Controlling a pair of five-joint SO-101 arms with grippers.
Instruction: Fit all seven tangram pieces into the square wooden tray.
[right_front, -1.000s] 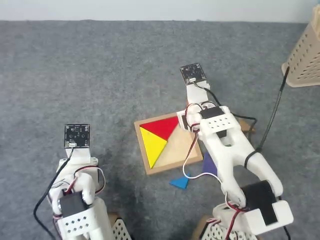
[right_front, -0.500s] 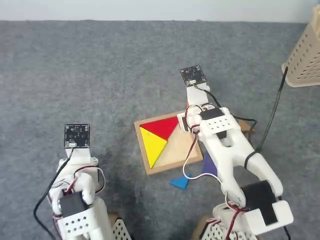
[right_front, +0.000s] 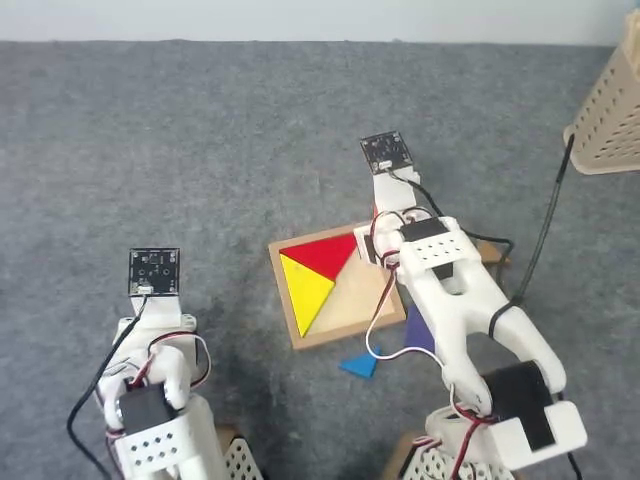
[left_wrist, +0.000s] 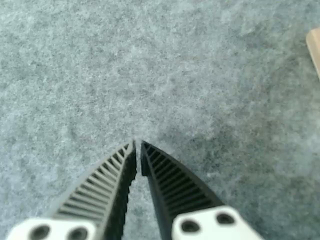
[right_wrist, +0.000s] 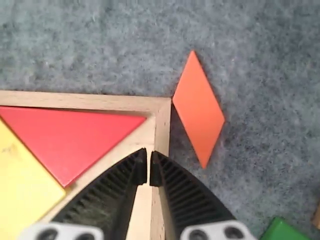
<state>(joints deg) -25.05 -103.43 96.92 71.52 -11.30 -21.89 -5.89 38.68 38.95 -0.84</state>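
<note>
The square wooden tray (right_front: 297, 334) lies mid-table and holds a red triangle (right_front: 325, 253) and a yellow triangle (right_front: 303, 288). My right arm (right_front: 445, 275) stands over the tray's far right corner. In the right wrist view, my right gripper (right_wrist: 149, 152) is shut and empty above the tray's corner rim (right_wrist: 162, 120), with the red triangle (right_wrist: 70, 137) on one side. An orange parallelogram (right_wrist: 198, 110) lies on the carpet just outside that corner. A small blue triangle (right_front: 360, 364) and a purple piece (right_front: 420, 330) lie by the tray's near side. My left gripper (left_wrist: 138, 145) is shut over bare carpet.
A green piece (right_wrist: 282, 231) peeks in at the edge of the right wrist view. A beige perforated box (right_front: 610, 100) stands at the far right. My left arm (right_front: 155, 400) sits at the near left. Grey carpet covers the table.
The right arm has shifted very slightly over the tray's corner. The left arm and the pieces have not moved.
</note>
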